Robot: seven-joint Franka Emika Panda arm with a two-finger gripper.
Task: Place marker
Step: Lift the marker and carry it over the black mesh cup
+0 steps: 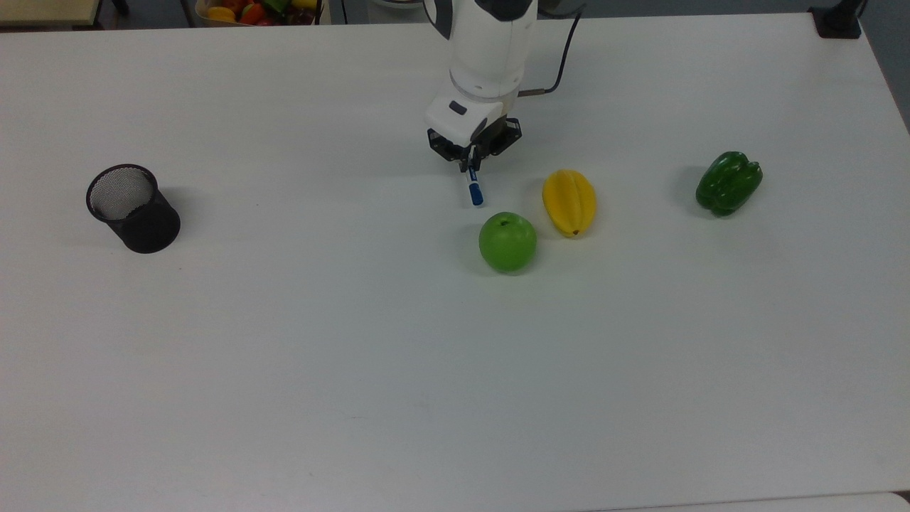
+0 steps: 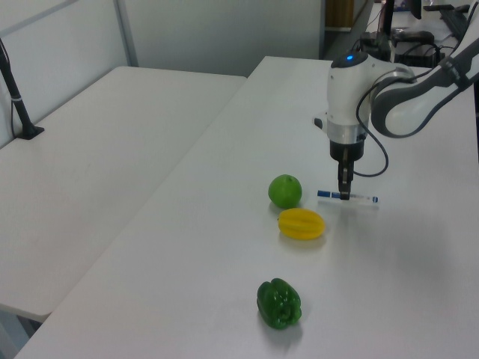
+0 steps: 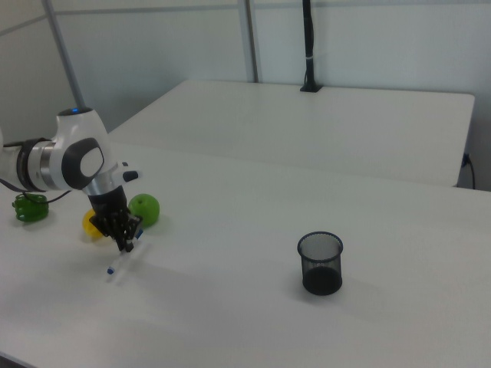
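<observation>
In the top view, nearest the camera sits the green apple (image 1: 507, 242) on the white table (image 1: 355, 370), and just up and to the top view's right of it lies the yellow starfruit (image 1: 569, 202), close beside the apple but apart from it. Further along the top view's right edge rests the green bell pepper (image 1: 728, 182), well apart from the rest, while over at the top view's left stands the black mesh pen cup (image 1: 132, 208), upright and alone. Just above the apple is the marker (image 1: 474, 188) — white barrel, blue cap pointing toward the apple, its upper part pinched by the gripper (image 1: 470, 165), whose fingers are closed tight around the barrel. The left view tells it well: the marker (image 2: 347, 197) hangs level, clear of the tabletop with its shadow beneath it, clamped near its middle by the downward-pointing gripper (image 2: 343, 194), with the starfruit (image 2: 301, 224) and apple (image 2: 285, 191) just to the left view's left and the bell pepper (image 2: 279, 303) nearest the camera. In the right view the gripper (image 3: 126, 241) holds the marker (image 3: 124, 257) in front of the apple (image 3: 143, 209), the pen cup (image 3: 321, 263) well off to the right view's right. Beyond it all, at the top view's far edge — a tray of colourful produce (image 1: 256, 10).
</observation>
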